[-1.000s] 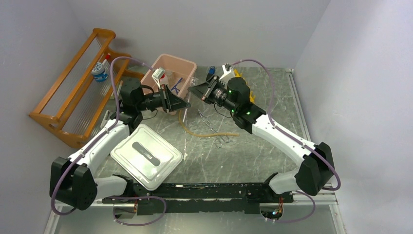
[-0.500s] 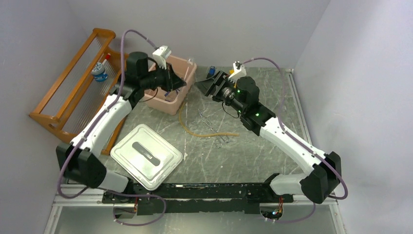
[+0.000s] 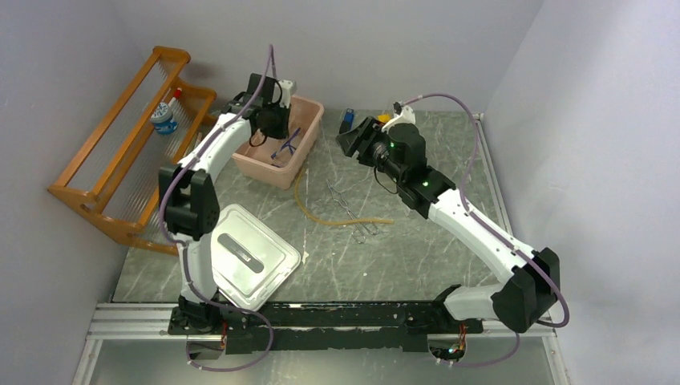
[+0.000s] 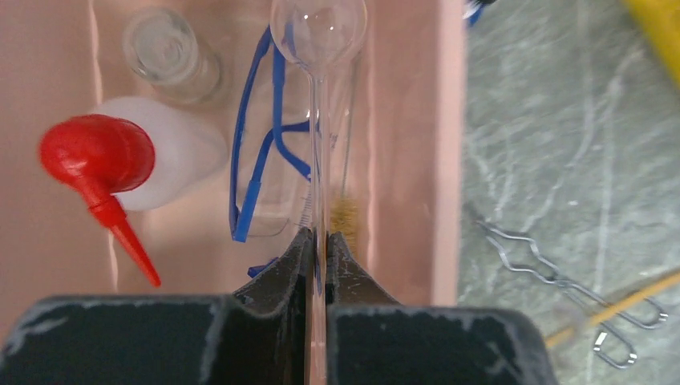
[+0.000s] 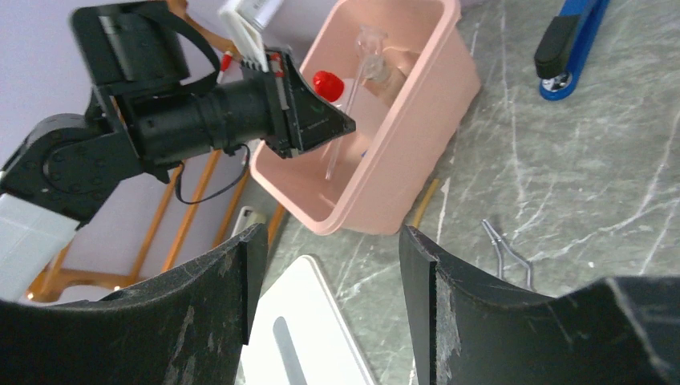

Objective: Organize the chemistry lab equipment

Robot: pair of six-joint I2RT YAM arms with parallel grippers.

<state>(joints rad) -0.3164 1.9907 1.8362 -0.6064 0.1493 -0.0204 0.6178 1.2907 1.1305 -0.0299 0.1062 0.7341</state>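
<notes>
Dark grey-green marbled tabletop (image 3: 417, 249), hemmed by plain pale lilac walls (image 3: 385, 48) at far, left and right, under soft, even light. Against the left wall, toward the far corner, an orange-brown wooden rack (image 3: 104, 160). Along the near edge, a silver metal rail (image 3: 128, 319).

Left claw (image 4: 319, 237) clamped; right claw (image 5: 330, 237) spread wide.

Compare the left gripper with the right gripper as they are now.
The left gripper is shut on a clear glass bulb tube; the right gripper is open and holds nothing. The left gripper points down over the pink tub; the right gripper hovers over the table, facing the tub from the side. Both have black fingers.
</notes>
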